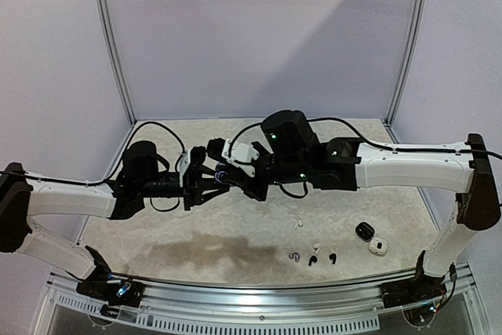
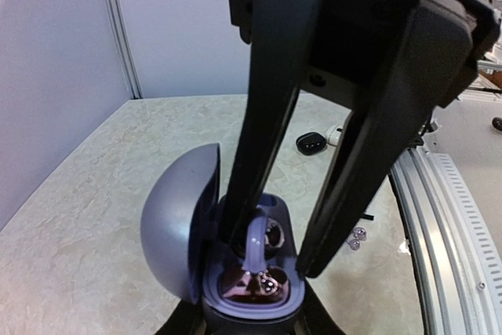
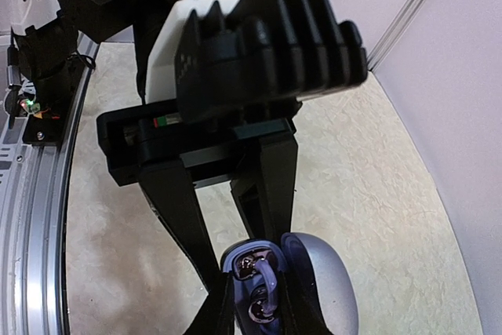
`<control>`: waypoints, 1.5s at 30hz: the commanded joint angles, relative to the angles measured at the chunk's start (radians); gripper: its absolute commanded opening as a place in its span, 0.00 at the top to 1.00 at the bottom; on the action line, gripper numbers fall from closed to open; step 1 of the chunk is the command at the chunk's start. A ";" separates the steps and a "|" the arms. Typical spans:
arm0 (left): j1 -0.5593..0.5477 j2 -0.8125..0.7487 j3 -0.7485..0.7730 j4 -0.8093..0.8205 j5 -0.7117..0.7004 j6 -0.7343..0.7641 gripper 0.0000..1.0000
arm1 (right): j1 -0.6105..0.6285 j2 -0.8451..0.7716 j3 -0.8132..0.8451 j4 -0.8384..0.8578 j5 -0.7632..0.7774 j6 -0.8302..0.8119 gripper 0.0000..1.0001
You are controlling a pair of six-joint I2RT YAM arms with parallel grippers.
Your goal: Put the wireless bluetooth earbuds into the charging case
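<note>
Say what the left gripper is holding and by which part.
The lilac, rounded plastic charging case, lid open, clamped by the left gripper across the sides of its lower body, below the rim.

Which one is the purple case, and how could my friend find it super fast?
Look above the table, where the left gripper and right gripper meet in mid-air. The left gripper holds the lavender charging case, its domed lid open. Unlike the black case and white case lying on the table, it is purple and lifted up.
</note>
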 commanded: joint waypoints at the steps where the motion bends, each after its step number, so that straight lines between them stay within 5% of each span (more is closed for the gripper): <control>1: -0.023 -0.002 0.020 0.089 0.041 0.015 1.00 | -0.005 -0.012 -0.015 -0.062 0.021 -0.001 0.80; 26: -0.026 -0.005 0.012 0.054 0.059 0.024 1.00 | -0.011 -0.061 0.038 -0.068 -0.025 -0.016 0.67; 45: -0.028 -0.008 0.006 0.048 0.056 0.016 1.00 | -0.017 -0.045 0.057 -0.034 -0.071 -0.011 0.82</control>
